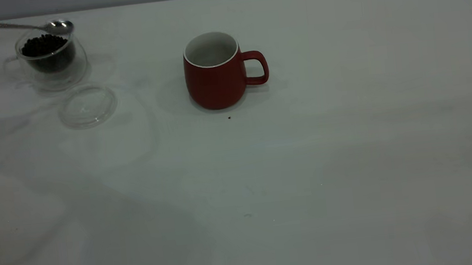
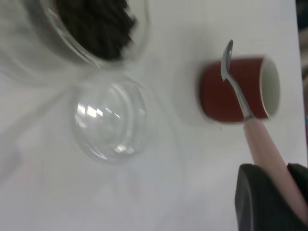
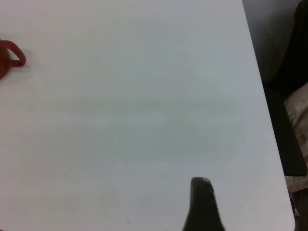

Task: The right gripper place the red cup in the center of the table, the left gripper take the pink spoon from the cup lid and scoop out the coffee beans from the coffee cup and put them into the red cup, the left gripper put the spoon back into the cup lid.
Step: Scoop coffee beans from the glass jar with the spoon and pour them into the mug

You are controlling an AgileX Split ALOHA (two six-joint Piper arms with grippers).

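Colours here: the red cup (image 1: 215, 82) is a matte dark red with a white inside and white rim. The spoon (image 2: 263, 144) in the black left gripper (image 2: 269, 202) has a pale pink handle and shiny silver bowl. The coffee beans (image 1: 43, 45) are near-black in the clear glass coffee cup (image 1: 52, 63); the cup lid (image 1: 87, 106) is clear too. The table (image 1: 349, 139) is plain white with a few dark specks.

Your red cup (image 1: 215, 76) stands upright mid-surface, handle pointing right, inside white. Left of it: coffee cup (image 1: 50, 59) holding coffee beans (image 1: 43, 45), cup lid (image 1: 87, 106) flat just beside, pink spoon (image 1: 31, 26) held above the beans.
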